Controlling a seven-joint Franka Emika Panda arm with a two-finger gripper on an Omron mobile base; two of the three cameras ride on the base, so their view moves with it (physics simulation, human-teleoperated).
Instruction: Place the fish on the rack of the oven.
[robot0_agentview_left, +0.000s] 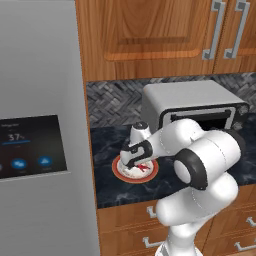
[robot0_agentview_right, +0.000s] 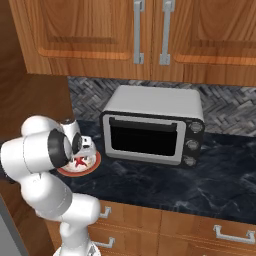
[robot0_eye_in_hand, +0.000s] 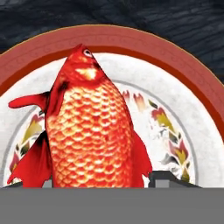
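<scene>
A red-orange fish (robot0_eye_in_hand: 87, 131) lies on a white plate with a red-brown rim (robot0_eye_in_hand: 131, 41). The plate (robot0_agentview_left: 122, 171) rests on the dark counter, left of the toaster oven. My gripper (robot0_eye_in_hand: 92, 182) hangs open just above the fish (robot0_agentview_left: 143, 167), a fingertip (robot0_eye_in_hand: 164, 178) on either side of its rear body. From the right base view, the hand covers most of the fish (robot0_agentview_right: 80, 162) and the plate (robot0_agentview_right: 93, 165). The wall oven and its wire rack are out of view.
A silver countertop toaster oven (robot0_agentview_left: 195, 102) (robot0_agentview_right: 155, 125) with its door shut stands right of the plate. A grey fridge (robot0_agentview_left: 40, 125) walls off the left. Wooden cabinets (robot0_agentview_right: 100, 30) hang above the marble counter (robot0_agentview_right: 200, 175), with drawers (robot0_agentview_right: 220, 232) below.
</scene>
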